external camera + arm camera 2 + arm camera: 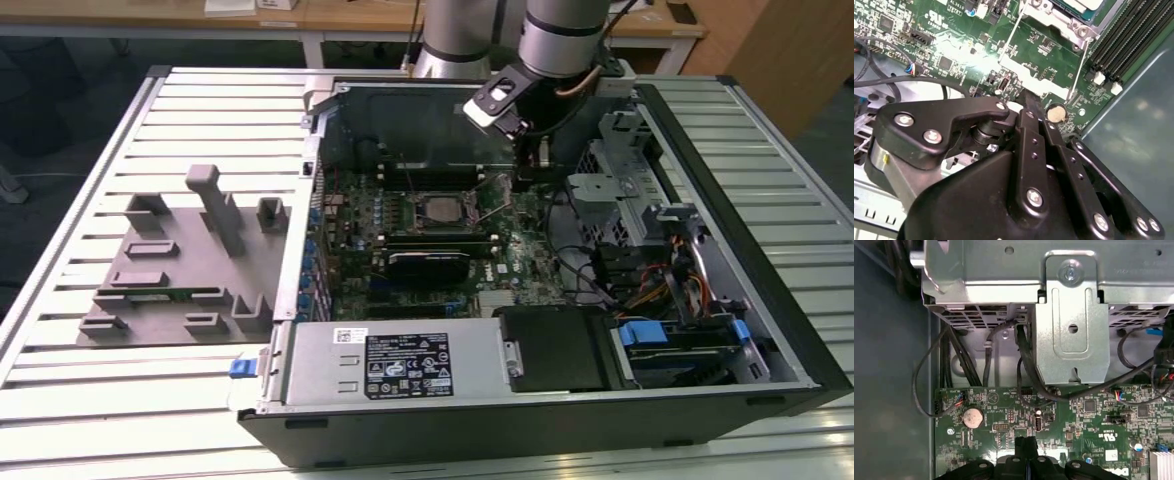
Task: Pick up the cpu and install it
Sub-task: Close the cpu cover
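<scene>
Open computer case (pixel 534 400) lies on its side on a slatted metal table (pixel 80 390), with wooden desks (pixel 347 15) behind the case. The power supply (pixel 400 365) at the case's near edge carries a black label with white print. The green motherboard (pixel 1089 415) on the case floor has white lettering. The cpu (pixel 441 208) is mid-case, seated flat in its socket: small square, pale silver top, thin tan-green rim, not in the gripper. The gripper (pixel 1026 444) is down inside the case, tips pinched narrow with only a thin seam between them and nothing held. It hangs over the board near the coin battery (pixel 973 417), apart from the cpu. A black finned block (pixel 427 262) sits in the case just beside the socket. A metal drive bracket (pixel 1069 315) is at the case wall, with black cables under it. Outside the case stands a grey fixture with upright blocks (pixel 187 260).
</scene>
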